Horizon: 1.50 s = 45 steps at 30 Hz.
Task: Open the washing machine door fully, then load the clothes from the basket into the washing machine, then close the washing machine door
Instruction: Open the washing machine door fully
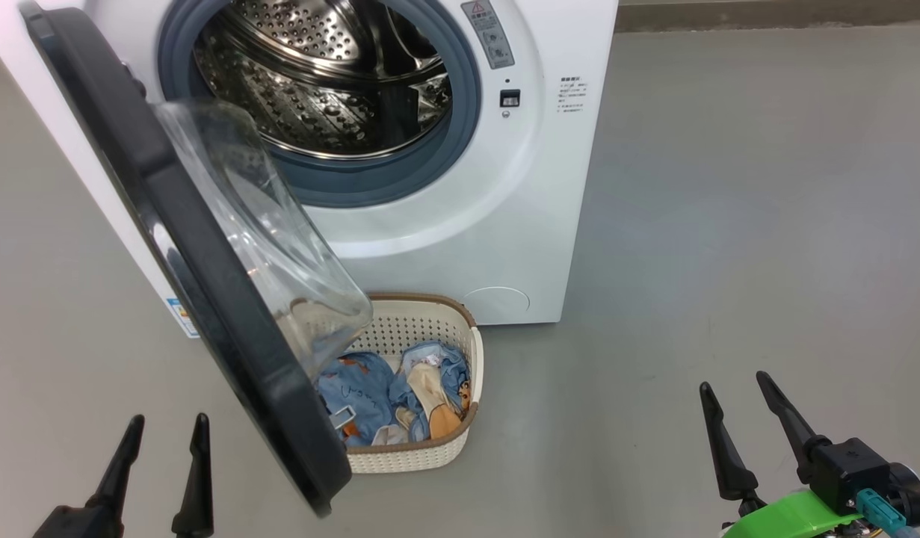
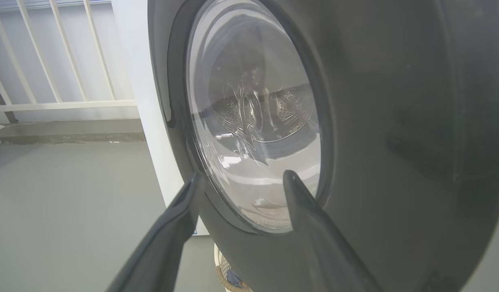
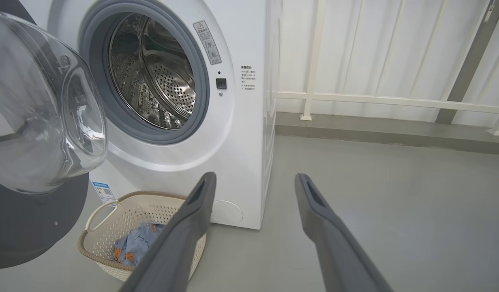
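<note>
Right in front of the washing machine point(image 1: 504, 224), the basket point(image 1: 407, 457) of clothes point(image 1: 366, 400) sits half under the lower edge of the washing machine door point(image 1: 176, 232). The left gripper point(image 1: 169, 418) and right gripper point(image 1: 733, 381) both hang with fingers spread and empty, and there's loads of bare floor point(image 1: 729, 224) to the right.

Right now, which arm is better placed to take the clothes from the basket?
Right. The right fingers have bare floor between them and the basket; the washing machine door stands between the left fingers and the clothes.
</note>
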Motion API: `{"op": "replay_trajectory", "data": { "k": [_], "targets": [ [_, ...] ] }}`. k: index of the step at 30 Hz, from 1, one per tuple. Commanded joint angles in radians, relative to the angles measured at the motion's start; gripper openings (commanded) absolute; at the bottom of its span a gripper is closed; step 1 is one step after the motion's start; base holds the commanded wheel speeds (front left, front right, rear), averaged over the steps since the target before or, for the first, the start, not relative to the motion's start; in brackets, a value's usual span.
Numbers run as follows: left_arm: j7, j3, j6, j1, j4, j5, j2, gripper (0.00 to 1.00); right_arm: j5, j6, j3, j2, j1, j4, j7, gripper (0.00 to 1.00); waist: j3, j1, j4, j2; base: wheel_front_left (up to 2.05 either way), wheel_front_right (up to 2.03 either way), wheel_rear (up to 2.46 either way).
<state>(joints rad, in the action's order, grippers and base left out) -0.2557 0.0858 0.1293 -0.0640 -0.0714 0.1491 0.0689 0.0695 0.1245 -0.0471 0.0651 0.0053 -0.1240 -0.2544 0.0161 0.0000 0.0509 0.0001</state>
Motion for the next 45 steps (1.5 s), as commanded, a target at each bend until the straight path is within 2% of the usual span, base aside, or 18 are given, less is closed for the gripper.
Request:
{"op": "replay_trajectory", "data": {
  "k": [1, 2, 3, 4, 5, 12, 18, 23, 30, 34, 36, 38, 45],
  "targets": [
    [-0.006, 0.032, 0.001, 0.018, 0.019, 0.004, 0.016, 1.00, 0.003, 0.006, 0.021, 0.010, 0.002, 0.020, -0.007, 1.00, 0.000, 0.0000, 0.002, -0.0001, 0.00, 0.00, 0.00],
    [-0.006, 0.032, 0.001, 0.017, 0.019, 0.005, 0.016, 1.00, 0.003, 0.006, 0.020, 0.009, 0.002, 0.019, -0.007, 1.00, 0.001, 0.0000, 0.002, -0.0001, 0.00, 0.00, 0.00],
    [-0.006, 0.030, 0.001, 0.016, 0.016, 0.008, 0.016, 0.92, 0.004, 0.006, 0.020, 0.009, 0.002, 0.019, -0.007, 1.00, 0.002, 0.0000, 0.002, -0.0001, 0.00, 0.00, 0.00],
    [-0.006, 0.028, 0.001, 0.016, 0.014, 0.012, 0.018, 0.42, 0.004, 0.006, 0.020, 0.009, 0.001, 0.019, -0.007, 1.00, 0.003, 0.0000, 0.003, -0.0001, 0.00, 0.00, 0.00],
    [-0.006, 0.025, 0.001, 0.016, 0.012, 0.016, 0.020, 0.00, 0.004, 0.006, 0.020, 0.008, 0.000, 0.019, -0.007, 1.00, 0.004, 0.0000, 0.003, -0.0001, 0.00, 0.00, 0.00],
    [-0.006, 0.072, 0.001, 0.035, 0.040, 0.051, 0.010, 0.00, 0.005, 0.006, 0.015, 0.006, -0.001, 0.018, -0.007, 1.00, 0.006, 0.0000, 0.008, -0.0001, 0.00, 0.00, 0.00],
    [-0.006, 0.140, 0.001, 0.088, 0.209, 0.050, -0.001, 0.00, 0.011, 0.006, 0.014, 0.001, -0.006, 0.017, -0.007, 1.00, 0.005, 0.0000, 0.014, -0.0001, 0.00, 0.00, 0.00],
    [-0.006, 0.092, 0.001, 0.162, 0.350, 0.056, 0.020, 0.00, 0.017, 0.006, 0.004, 0.000, -0.006, 0.015, -0.007, 1.00, 0.003, 0.0000, 0.021, -0.0001, 0.00, 0.00, 0.00],
    [-0.006, -0.065, 0.001, 0.284, 0.483, 0.065, 0.049, 0.00, 0.017, 0.006, 0.006, 0.000, -0.012, 0.005, -0.007, 1.00, 0.005, 0.0000, 0.022, -0.0001, 0.00, 0.00, 0.00],
    [-0.006, -0.202, 0.001, 0.317, 0.529, 0.064, 0.063, 0.00, 0.018, 0.006, 0.011, -0.001, -0.016, 0.000, -0.007, 1.00, 0.008, 0.0000, 0.018, -0.0001, 0.00, 0.00, 0.00],
    [-0.006, -0.298, 0.001, 0.321, 0.539, 0.057, 0.092, 0.00, 0.017, 0.006, 0.012, -0.001, -0.015, -0.003, -0.007, 1.00, 0.011, 0.0000, 0.016, -0.0001, 0.00, 0.00, 0.00],
    [-0.006, -0.370, 0.001, 0.317, 0.544, 0.069, 0.095, 0.00, 0.016, 0.006, 0.014, 0.001, -0.014, -0.007, -0.007, 1.00, 0.014, 0.0000, 0.014, -0.0001, 0.00, 0.00, 0.00],
    [-0.006, -0.560, 0.001, 0.295, 0.522, 0.078, 0.116, 0.00, 0.014, 0.006, 0.015, 0.004, -0.015, -0.017, -0.007, 1.00, 0.026, 0.0000, 0.013, -0.0001, 0.00, 0.00, 0.00]
  ]
}}
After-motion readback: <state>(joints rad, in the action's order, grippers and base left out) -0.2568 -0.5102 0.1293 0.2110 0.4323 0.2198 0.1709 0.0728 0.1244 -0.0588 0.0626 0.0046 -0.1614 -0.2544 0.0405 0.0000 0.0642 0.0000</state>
